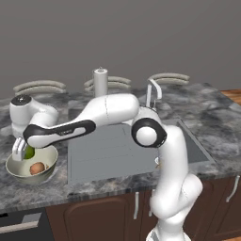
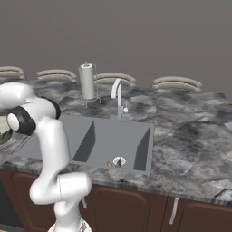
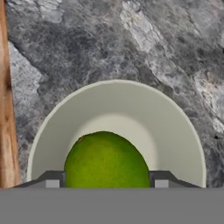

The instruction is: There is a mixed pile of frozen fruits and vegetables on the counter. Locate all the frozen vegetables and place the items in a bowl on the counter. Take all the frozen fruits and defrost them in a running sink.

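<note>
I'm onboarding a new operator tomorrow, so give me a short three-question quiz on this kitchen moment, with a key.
1. True or false: the lime-green ball sits between the fingertips of the gripper, above the bowl.
2. What already lies in the bowl? A) the reddish-brown lump B) a spoon C) a cup
3. Fill in: the small orange-brown lump lies in the sink beside the ____.

Key: 1 true. 2 A. 3 drain.

Bowl [image 2: 3, 131] cut off by left edge.
</note>
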